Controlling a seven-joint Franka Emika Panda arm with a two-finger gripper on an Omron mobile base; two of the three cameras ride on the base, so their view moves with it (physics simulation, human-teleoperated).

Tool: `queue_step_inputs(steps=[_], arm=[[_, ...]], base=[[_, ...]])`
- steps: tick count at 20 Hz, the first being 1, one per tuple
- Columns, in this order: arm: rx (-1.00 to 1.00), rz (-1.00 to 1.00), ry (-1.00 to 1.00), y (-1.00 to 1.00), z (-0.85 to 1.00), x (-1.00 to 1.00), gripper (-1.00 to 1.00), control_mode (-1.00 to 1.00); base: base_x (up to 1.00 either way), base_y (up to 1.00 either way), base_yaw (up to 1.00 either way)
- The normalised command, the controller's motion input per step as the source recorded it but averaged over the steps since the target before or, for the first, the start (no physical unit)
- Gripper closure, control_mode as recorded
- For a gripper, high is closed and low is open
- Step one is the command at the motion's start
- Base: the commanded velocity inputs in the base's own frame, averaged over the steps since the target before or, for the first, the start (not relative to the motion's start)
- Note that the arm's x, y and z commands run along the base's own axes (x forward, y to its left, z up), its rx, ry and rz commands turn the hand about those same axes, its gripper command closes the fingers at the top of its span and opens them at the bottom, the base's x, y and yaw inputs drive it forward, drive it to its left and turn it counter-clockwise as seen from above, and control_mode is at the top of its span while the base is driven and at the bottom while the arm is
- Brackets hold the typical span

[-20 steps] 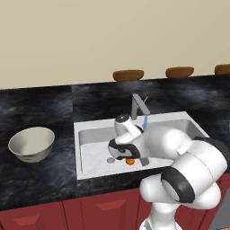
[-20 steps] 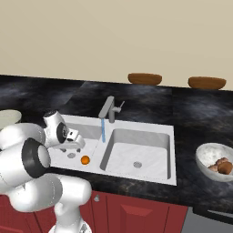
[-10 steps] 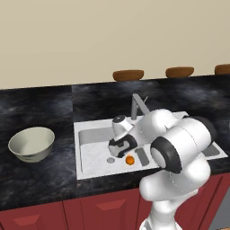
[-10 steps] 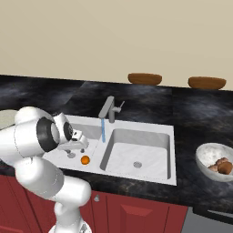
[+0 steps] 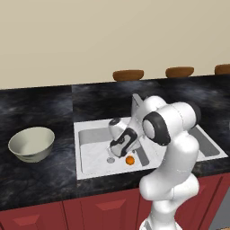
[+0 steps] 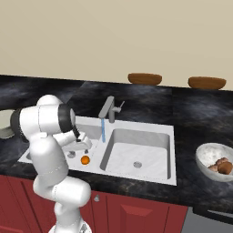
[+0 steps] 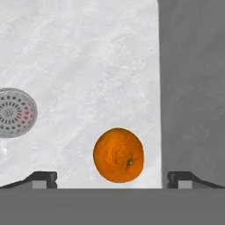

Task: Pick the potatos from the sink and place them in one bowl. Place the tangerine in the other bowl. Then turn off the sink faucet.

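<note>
My gripper (image 7: 112,179) hangs low inside the left basin of the sink (image 5: 92,157), its two dark fingertips (image 7: 41,179) spread wide apart with nothing between them but the basin floor. The tangerine (image 7: 118,154) lies on that white floor just ahead of me, sitting in line with the gap between my fingers and nearer the right-hand tip, untouched. From the left base camera the same tangerine (image 5: 130,160) shows as a small orange ball just below my hand, beside the grey drain (image 5: 110,160); the drain (image 7: 15,112) sits off to one side of the fruit in my hand camera too. Close past the tangerine rises the grey divider wall between the basins. On the sink's back edge stands the sink faucet (image 6: 109,109), and a thin blue stream of water (image 6: 103,130) falls from its spout. On the dark counter to the left of the sink rests the other bowl (image 5: 32,143), pale cream-green and holding nothing. Well off to the right of the sink, a speckled bowl (image 6: 215,161) holds the potatos (image 6: 220,165), brown lumps lying together inside it. Farthest back, the brown wooden tops of stools show behind the counter's far edge.
</note>
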Motion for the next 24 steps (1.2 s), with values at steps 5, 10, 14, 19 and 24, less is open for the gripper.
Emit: queue_step_inputs(steps=[5, 10, 14, 19, 24], arm=[[-0.05, 0.00, 0.05, 0.02, -0.29, 0.22, -1.00, -1.00], [-0.03, 0.00, 0.06, 0.00, -0.19, 0.12, -1.00, -1.00], [-0.02, 0.00, 0.07, -0.07, -0.06, 0.04, -1.00, -1.00], [-0.01, 0.00, 0.06, -0.16, -0.08, 0.05, -1.00, -1.00], [-0.01, 0.00, 0.06, -0.17, -0.10, 0.00, -1.00, -1.00]], base=[[0.00, 0.00, 0.00], [0.00, 0.00, 0.00], [0.00, 0.00, 0.00], [0.00, 0.00, 0.00], [0.00, 0.00, 0.00]])
